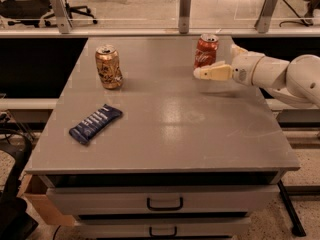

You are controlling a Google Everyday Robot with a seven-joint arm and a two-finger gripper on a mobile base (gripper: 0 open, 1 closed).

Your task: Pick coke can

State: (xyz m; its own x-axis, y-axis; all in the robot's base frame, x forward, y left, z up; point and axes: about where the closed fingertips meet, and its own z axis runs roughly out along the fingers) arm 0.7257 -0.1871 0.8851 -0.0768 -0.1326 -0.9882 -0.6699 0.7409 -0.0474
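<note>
Because only the red can is wanted, we treat what lies at the left of the bench [165, 134] as bystanders. A dark blue snack bar [95, 124] lies flat at the lower left, and a gold-brown can [108, 66] stands upright above it, toward the upper left. Both are well apart from the work, so we judge that neither stands in the way.

Further right, a grey post [185, 4] rises behind the far edge. Just right of it, the coke can [206, 50] stands upright near that edge, in the upper right of the frame. Its silver top is up, which leaves its sides free for a sideways grip.

Right of the can and a little lower in the frame are the jaws, carried level on the white arm [280, 74] that enters from the right edge. They point left at the can's lower body, low over the bench, a pose we judge suited to closing round its sides. Their cream tip lies just beside the can's base. We cannot tell whether it touches, but the jaws stand fully open. The can rests on the bench and does not look held. We judge that pushing too far could nudge it toward the far edge.
</note>
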